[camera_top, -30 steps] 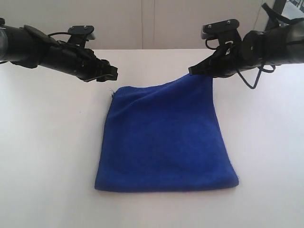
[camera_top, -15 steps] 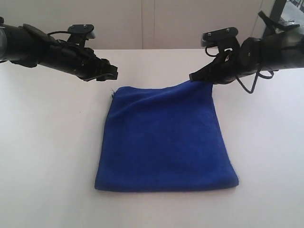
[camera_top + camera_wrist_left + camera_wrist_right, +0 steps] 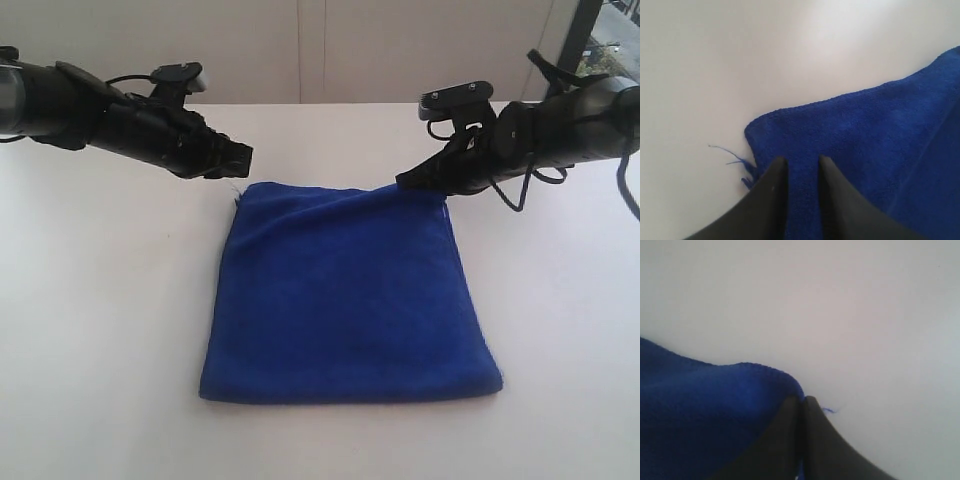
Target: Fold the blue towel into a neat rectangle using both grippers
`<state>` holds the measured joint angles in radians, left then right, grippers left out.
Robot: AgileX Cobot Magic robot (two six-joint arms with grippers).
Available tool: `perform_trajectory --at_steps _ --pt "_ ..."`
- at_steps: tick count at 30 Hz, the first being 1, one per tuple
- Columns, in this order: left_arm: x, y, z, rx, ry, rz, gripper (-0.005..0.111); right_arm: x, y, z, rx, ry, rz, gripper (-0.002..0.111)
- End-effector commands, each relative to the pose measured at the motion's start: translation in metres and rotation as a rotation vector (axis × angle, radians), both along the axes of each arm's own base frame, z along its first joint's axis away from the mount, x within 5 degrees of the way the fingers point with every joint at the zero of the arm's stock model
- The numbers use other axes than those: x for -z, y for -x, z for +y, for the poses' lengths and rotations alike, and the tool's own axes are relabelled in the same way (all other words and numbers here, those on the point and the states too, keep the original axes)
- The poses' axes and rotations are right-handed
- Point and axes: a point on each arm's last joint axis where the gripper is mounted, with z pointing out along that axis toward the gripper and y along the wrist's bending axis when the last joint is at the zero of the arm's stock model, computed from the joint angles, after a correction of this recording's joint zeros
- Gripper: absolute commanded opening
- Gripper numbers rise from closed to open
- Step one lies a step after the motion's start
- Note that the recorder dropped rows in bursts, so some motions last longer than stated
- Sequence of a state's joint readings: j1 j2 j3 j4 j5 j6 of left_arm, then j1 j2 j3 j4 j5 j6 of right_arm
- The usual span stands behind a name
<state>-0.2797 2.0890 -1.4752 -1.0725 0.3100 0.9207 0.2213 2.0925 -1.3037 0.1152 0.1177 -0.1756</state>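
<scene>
The towel (image 3: pixel 345 300) lies folded flat mid-tabletop (image 3: pixel 90 300), its right corner nearer the tabletop's far edge pinched between the closed fingers of the right gripper (image 3: pixel 404 182), its left one beneath the left gripper (image 3: pixel 244 160), whose fingers (image 3: pixel 772 195) stand narrowly apart.

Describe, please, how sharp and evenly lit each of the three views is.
Exterior view: soft, even light, the blue towel crisp, a thin shadow under its near edge. Left wrist view: towel pile sharp, the left gripper's fingers soft-edged close to the lens, the table washed out. Right wrist view: hazy throughout, the right gripper's fingers and towel blurred.
</scene>
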Motion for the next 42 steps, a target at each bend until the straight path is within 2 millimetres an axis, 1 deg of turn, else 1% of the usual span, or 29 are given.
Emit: perform_trajectory --at_steps 1,5,10,14,19,23,29,32,34,36,39,41,42 --pt "0.004 -0.01 -0.007 0.008 0.045 0.014 0.026 -0.001 -0.002 -0.003 0.009 -0.003 -0.014 0.0" --pt "0.011 -0.019 -0.015 0.026 0.121 0.056 0.026 0.0 -0.003 -0.002 0.01 -0.005 -0.03 0.0" --pt "0.033 -0.025 -0.018 0.029 0.125 0.095 0.026 -0.003 -0.006 -0.002 0.014 -0.011 -0.071 0.0" --pt "0.045 -0.028 -0.016 0.002 0.104 0.101 0.026 -0.005 -0.008 -0.002 0.017 -0.016 -0.107 0.0" --pt "0.045 -0.033 -0.012 -0.053 0.078 0.067 0.026 -0.006 -0.008 -0.002 0.013 -0.012 -0.113 0.0" --pt "0.045 -0.034 -0.012 -0.063 0.073 0.061 0.026 -0.006 -0.009 -0.005 0.019 -0.013 -0.12 0.0" --pt "0.047 -0.033 -0.012 -0.055 0.078 0.071 0.027 -0.006 -0.009 -0.005 0.019 -0.013 -0.123 0.0" --pt "0.043 -0.033 -0.015 -0.024 0.096 0.073 0.027 -0.006 -0.009 -0.005 0.019 -0.013 -0.123 0.0" --pt "0.038 -0.037 -0.015 -0.016 0.081 0.034 0.027 -0.006 -0.009 -0.005 0.019 -0.013 -0.123 0.0" --pt "0.038 -0.041 -0.014 -0.035 0.064 0.006 0.027 -0.006 -0.009 -0.005 0.019 -0.013 -0.123 0.0" --pt "0.044 -0.044 -0.015 -0.026 0.059 0.008 0.026 -0.006 -0.009 -0.005 0.02 -0.013 -0.119 0.0" --pt "0.05 -0.043 -0.016 -0.003 0.054 0.02 0.02 -0.006 -0.009 -0.005 0.02 -0.013 -0.119 0.0" --pt "0.05 -0.043 -0.016 0.001 0.053 0.019 0.008 -0.006 -0.009 -0.005 0.02 -0.013 -0.119 0.0"
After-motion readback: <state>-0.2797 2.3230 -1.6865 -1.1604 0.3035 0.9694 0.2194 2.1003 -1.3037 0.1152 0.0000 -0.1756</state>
